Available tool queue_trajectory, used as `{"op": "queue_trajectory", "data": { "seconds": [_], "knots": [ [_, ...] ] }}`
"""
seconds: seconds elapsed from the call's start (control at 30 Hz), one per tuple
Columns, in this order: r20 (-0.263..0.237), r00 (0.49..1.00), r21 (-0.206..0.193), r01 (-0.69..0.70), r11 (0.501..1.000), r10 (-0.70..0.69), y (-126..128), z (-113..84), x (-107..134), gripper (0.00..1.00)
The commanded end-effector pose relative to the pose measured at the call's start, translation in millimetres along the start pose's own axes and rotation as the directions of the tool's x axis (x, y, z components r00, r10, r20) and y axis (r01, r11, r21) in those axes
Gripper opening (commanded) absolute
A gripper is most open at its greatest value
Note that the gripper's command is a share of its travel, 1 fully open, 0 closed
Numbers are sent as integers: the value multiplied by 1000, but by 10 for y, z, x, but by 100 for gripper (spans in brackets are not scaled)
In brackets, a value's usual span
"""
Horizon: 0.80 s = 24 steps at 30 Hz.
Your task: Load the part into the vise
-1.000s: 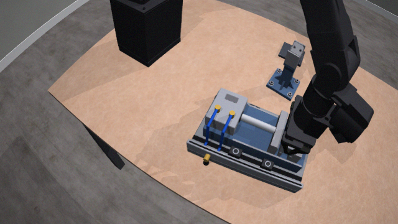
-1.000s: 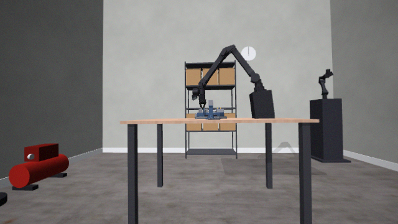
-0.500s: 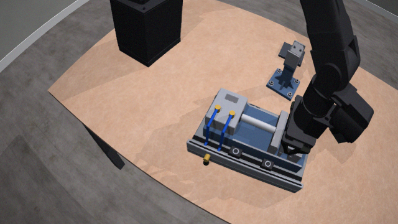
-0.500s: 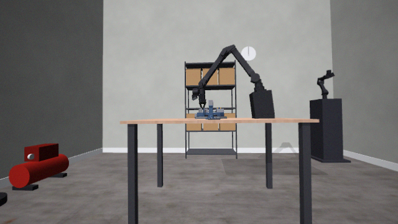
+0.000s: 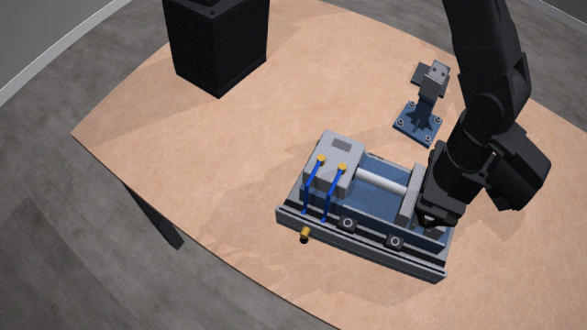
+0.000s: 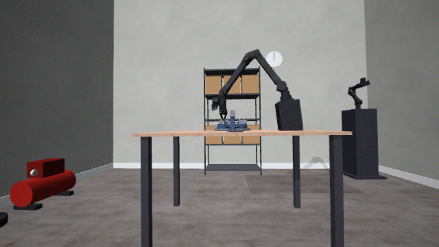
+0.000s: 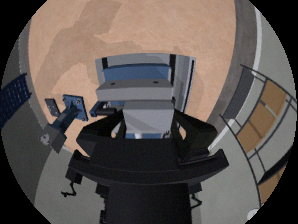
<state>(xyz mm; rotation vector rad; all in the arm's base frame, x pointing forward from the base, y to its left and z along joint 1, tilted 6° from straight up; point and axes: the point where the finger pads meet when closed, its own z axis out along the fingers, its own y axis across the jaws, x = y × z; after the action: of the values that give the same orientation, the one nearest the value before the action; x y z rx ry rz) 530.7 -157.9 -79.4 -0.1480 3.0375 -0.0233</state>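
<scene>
My gripper (image 5: pixel 431 223) (image 6: pixel 223 117) (image 7: pixel 148 110) is shut on the part (image 7: pixel 150 120), a grey block that shows between the fingers in the wrist view. It holds the part low in the vise (image 5: pixel 367 220) (image 6: pixel 232 127) (image 7: pixel 143 72), just past the grey moving jaw (image 5: pixel 409 196) on the cylinder's rod (image 5: pixel 381 181). In the top view the arm hides the part, the fixed jaw, the low bars and the work stop. I cannot tell whether the part rests on the bars or which way its slot faces.
The V-block (image 5: pixel 434 82) (image 7: pixel 69 106) stands on a blue-footed post behind the vise, with a dark plate (image 5: pixel 418 73) beside it. The arm's black pedestal (image 5: pixel 215 41) is at the back left. The table's front edge (image 5: pixel 238 270) runs close to the vise.
</scene>
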Motion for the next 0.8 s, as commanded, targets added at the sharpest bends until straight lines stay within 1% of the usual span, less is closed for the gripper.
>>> {"op": "queue_trajectory", "data": {
  "seconds": [0.0, 0.23, 0.77],
  "knots": [
    [44, 999, 16, 1, 1000, -1, -13, -104, -206, 0],
    [32, 999, 12, 1, 1000, -1, 4, -22, -162, 0],
    [32, 999, 11, 1, 1000, -1, 11, -20, -150, 0]
  ]
}}
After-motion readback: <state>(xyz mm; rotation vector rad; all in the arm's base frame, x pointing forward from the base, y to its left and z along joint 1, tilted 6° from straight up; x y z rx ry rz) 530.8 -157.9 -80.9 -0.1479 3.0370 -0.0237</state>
